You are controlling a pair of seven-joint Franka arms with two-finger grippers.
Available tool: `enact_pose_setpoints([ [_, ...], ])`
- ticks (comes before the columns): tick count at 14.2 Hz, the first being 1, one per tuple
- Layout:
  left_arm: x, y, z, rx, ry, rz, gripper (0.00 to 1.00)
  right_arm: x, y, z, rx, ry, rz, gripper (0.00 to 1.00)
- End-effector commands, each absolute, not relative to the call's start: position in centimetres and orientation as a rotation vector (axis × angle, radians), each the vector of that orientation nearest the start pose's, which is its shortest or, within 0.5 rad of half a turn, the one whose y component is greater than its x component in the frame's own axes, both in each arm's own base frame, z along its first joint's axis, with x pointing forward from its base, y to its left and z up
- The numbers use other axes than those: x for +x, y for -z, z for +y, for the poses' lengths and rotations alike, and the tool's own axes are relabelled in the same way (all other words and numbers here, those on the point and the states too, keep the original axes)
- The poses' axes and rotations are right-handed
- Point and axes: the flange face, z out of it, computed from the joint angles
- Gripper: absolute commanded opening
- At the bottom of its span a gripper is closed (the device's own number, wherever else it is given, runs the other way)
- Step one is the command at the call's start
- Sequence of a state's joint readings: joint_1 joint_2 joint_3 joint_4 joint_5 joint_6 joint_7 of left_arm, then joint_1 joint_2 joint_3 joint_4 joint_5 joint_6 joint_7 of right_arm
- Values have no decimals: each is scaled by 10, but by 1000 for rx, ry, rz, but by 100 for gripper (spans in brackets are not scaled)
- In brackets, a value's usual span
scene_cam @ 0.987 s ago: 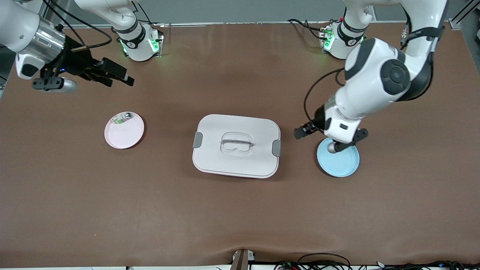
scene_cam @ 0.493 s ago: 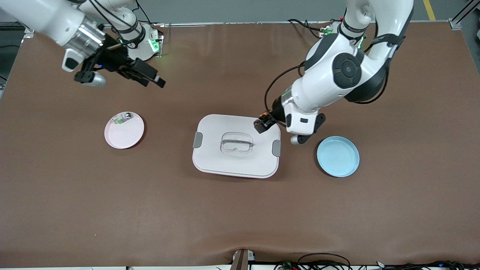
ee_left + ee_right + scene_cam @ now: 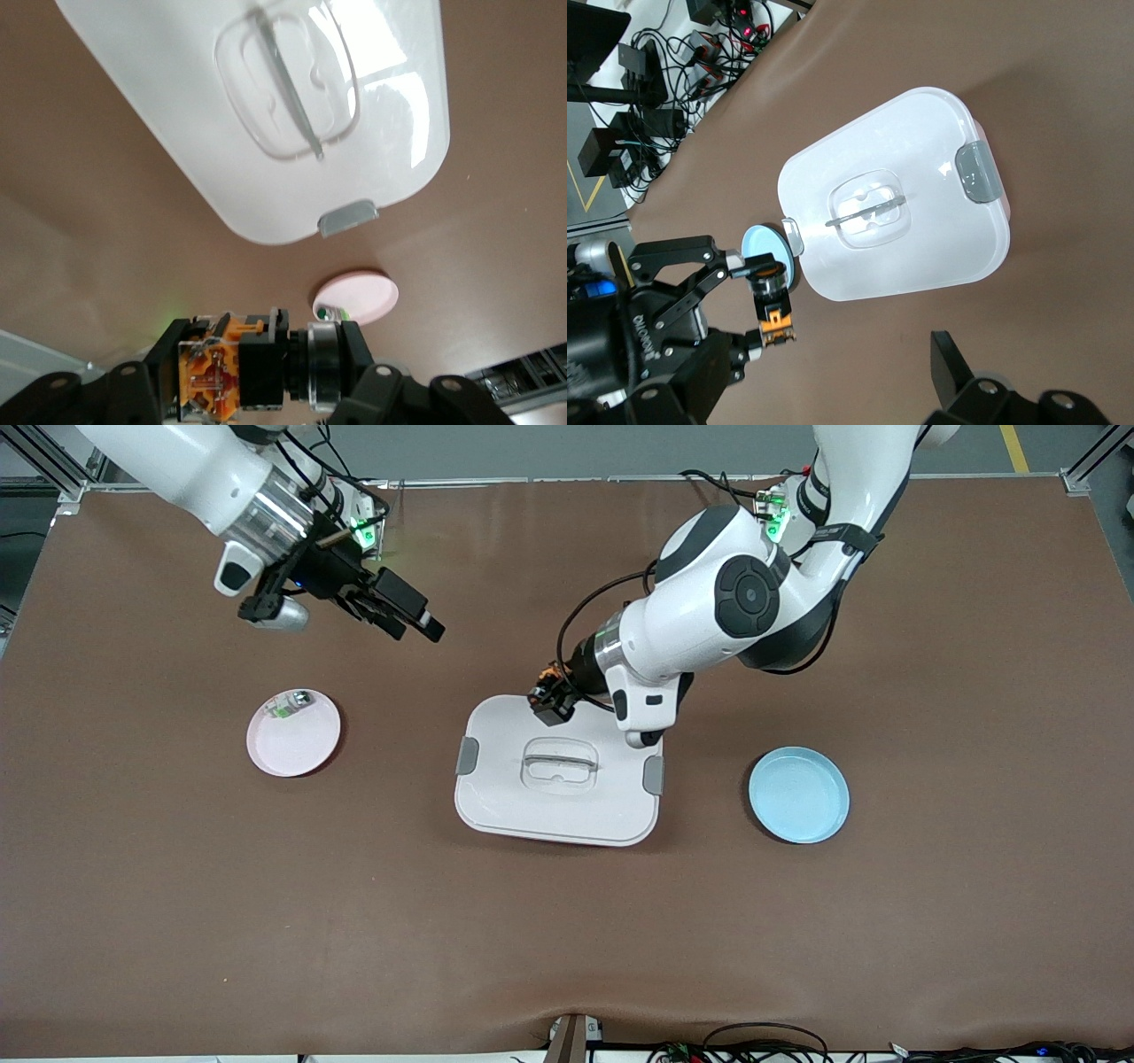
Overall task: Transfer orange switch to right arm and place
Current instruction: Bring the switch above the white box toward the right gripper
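Left claw (image 3: 551, 701) clamped on the orange switch (image 3: 232, 373), held in the air over the edge of the white lidded container (image 3: 560, 771) at mid-desk (image 3: 567, 921). Right claw (image 3: 409, 613) hangs with fingers parted over bare desk toward the right arm's end. Pink plate (image 3: 294, 733) carries a small white-and-green part (image 3: 283, 708). Blue plate (image 3: 799, 795) lies toward the left arm's end.

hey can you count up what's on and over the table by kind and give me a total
Plates: 2, pink and blue
Lidded white boxes: 1
Orange switches: 1, held in the left tool
Small white-and-green parts: 1, on the pink plate
Total: 5
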State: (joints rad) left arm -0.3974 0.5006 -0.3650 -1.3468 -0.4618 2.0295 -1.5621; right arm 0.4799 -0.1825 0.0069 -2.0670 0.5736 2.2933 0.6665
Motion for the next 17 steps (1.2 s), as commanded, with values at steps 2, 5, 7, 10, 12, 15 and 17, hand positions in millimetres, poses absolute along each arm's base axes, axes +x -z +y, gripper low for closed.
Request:
enact_pose_setpoints([
  [2,538,-484,-495,-2965,-1019,-1805,0,481,-541,283,-2429,41,593,100],
  [5,535,-483,-503,-2945,-1098,-1856,0,485,-538,292,-2416,17,598,100],
  [7,530,-476,-512,-2915,-1118,-1868,0,485,-538,292,-2400,-3,608,100],
  [10,524,-473,-524,-2871,-1141,-1936,0,479,-534,305,-2409,-19,587,100],
  [12,523,-471,-526,-2843,-1151,-1957,0,481,-528,308,-2421,-22,579,100],
  [15,520,-475,-531,-2832,-1159,-1978,0,480,-517,312,-2445,-40,567,100],
  [17,519,-475,-532,-2828,-1160,-1979,0,473,-512,321,-2461,-55,544,100],
])
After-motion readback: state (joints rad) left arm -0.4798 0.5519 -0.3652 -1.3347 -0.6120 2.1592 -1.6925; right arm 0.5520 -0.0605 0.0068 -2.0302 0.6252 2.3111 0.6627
